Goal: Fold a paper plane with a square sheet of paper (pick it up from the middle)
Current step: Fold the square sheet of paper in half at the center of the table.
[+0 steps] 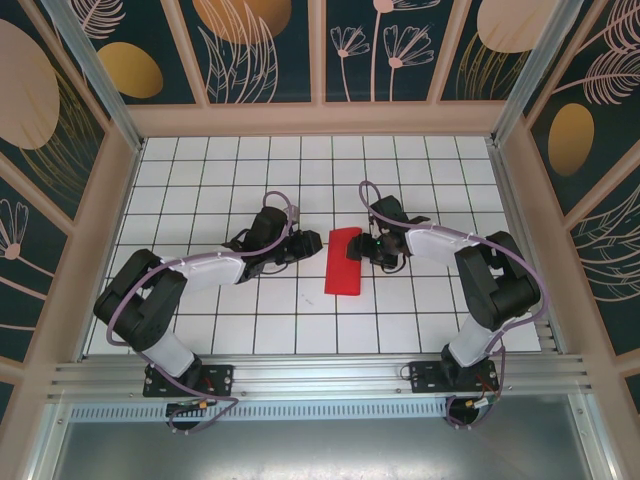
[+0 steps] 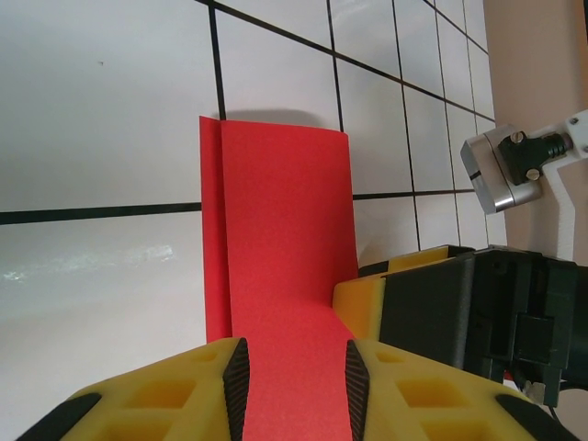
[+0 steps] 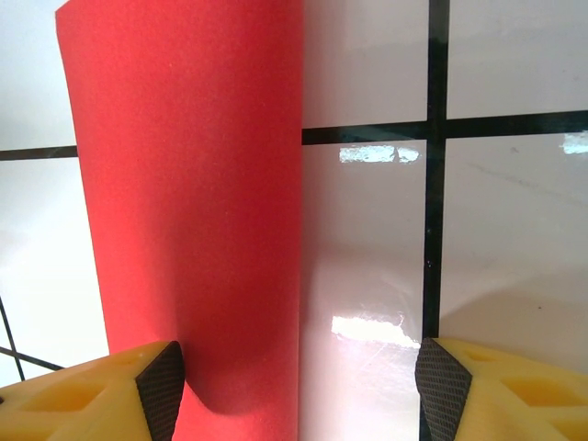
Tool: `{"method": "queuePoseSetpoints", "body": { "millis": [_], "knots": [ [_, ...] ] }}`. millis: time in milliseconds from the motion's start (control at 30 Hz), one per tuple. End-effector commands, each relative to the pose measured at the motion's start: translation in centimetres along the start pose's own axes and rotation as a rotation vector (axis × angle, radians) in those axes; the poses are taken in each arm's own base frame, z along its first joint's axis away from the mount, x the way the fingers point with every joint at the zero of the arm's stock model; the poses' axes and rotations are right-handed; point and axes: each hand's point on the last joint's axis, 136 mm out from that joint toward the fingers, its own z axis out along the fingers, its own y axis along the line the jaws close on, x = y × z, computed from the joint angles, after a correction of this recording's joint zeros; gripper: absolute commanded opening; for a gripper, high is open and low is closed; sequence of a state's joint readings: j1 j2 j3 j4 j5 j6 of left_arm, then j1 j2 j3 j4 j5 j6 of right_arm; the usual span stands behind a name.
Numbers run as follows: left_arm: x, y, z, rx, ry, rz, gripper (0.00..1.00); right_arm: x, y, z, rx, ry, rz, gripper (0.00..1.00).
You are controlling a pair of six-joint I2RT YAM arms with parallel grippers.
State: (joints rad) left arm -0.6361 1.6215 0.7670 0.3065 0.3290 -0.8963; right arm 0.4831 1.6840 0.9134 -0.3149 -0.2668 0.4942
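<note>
The square sheet of paper (image 1: 343,262) lies folded into a long red rectangle in the middle of the tiled table. My left gripper (image 1: 308,243) is at its left edge, near the far end. In the left wrist view the paper (image 2: 285,230) runs between the left gripper's (image 2: 296,377) parted jaws, its top layer curving up and a lower layer showing at the left. My right gripper (image 1: 368,250) is at the paper's right edge. In the right wrist view the right gripper (image 3: 299,390) stands wide open, its left fingertip (image 3: 163,386) resting on the paper (image 3: 193,184).
The white tiled table (image 1: 250,320) is walled by tan frames with patterned panels (image 1: 265,50). The right gripper's yellow and black body (image 2: 432,312) sits close beside my left fingers. A silver part of the right arm (image 2: 501,170) is just beyond it.
</note>
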Motion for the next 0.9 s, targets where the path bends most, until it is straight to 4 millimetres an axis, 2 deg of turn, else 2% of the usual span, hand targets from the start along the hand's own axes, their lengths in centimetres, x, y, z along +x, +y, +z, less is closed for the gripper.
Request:
{"method": "queuePoseSetpoints", "body": {
  "millis": [0,167,433,867],
  "knots": [
    [-0.6,-1.1,0.3,0.028,-0.02,0.001,0.38,1.4,-1.2,1.1,0.027,0.06,-0.005,0.72],
    [-0.6,-0.9,0.4,0.021,-0.02,-0.003,0.39,1.4,-1.5,1.0,0.046,0.063,-0.006,0.72],
    [-0.5,-0.8,0.7,0.018,-0.014,-0.007,0.39,0.7,0.2,0.8,-0.034,0.048,0.022,0.71],
    [-0.4,-0.7,1.0,0.02,-0.005,-0.008,0.39,0.2,1.2,0.7,-0.012,0.037,0.021,0.71]
  ]
}}
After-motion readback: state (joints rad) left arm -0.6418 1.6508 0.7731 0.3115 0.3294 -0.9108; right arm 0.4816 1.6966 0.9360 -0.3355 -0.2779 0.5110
